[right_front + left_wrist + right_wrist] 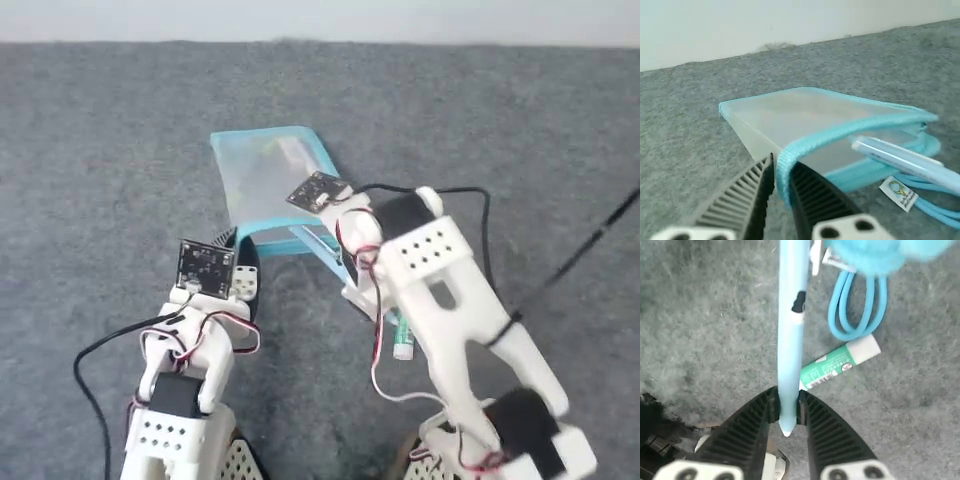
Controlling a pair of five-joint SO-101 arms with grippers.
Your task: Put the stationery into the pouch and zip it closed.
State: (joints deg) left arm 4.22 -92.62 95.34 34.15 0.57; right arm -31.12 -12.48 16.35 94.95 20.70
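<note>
A translucent pouch (pixel 268 180) with cyan trim lies on the grey carpet, its mouth facing the arms. My left gripper (pixel 781 169) is shut on the cyan rim of the pouch (pixel 805 115), holding the mouth lifted; in the high view the left gripper (pixel 243 242) sits at the pouch's near corner. My right gripper (pixel 788 401) is shut on the end of a pale blue pen (pixel 790 315). The pen (pixel 897 157) points into the pouch mouth, its tip just inside. A green and white glue stick (pixel 838 365) lies on the carpet beside the right arm (pixel 402 340).
A cyan cord loop (pixel 858 310) and a small white tag (pixel 898 193) hang from the pouch's zipper end. Grey carpet (pixel 110 150) lies all around, with a pale wall at the far edge. Black cables run behind both arms.
</note>
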